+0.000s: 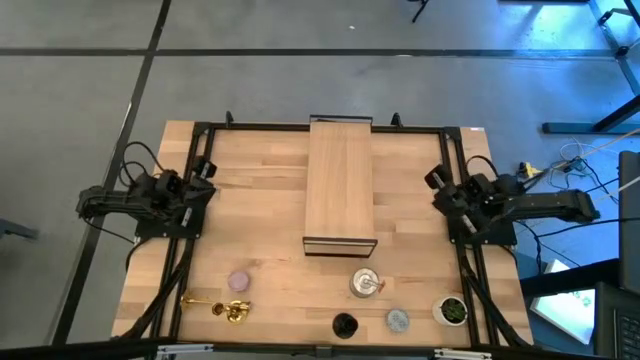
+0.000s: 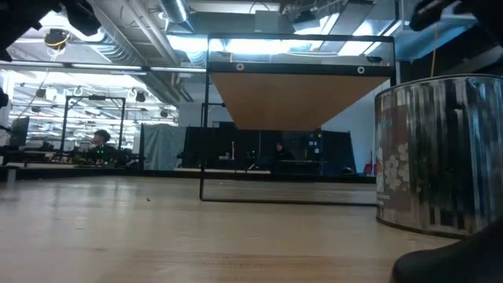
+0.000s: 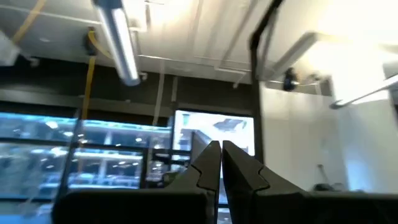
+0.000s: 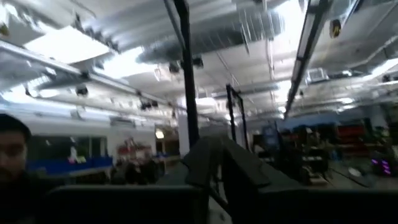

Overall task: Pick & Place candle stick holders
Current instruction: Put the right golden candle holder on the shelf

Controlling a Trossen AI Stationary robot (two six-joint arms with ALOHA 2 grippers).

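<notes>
The candle stick holders stand along the table's near edge. From left to right they are two gold stemmed ones (image 1: 200, 301) (image 1: 237, 313), the left one lying on its side, a lilac-pink one (image 1: 239, 281), a black one (image 1: 365, 283), a silver one (image 1: 344, 325) and a grey-blue one (image 1: 398, 320). The silver holder (image 2: 440, 153) and the black one (image 2: 456, 263) also show close up in the low view. My left gripper (image 1: 205, 170) (image 3: 221, 158) is shut and empty at the table's left edge. My right gripper (image 1: 437, 178) (image 4: 214, 162) is opening and empty at the right edge. Both are far from the holders.
A long light-wood block (image 1: 340, 185) lies in the table's middle, reaching to the far edge, and stands raised on a dark frame (image 2: 299, 98). A small white pot with a green plant (image 1: 452, 311) stands at the near right corner. A person (image 4: 12, 162) shows beyond the table.
</notes>
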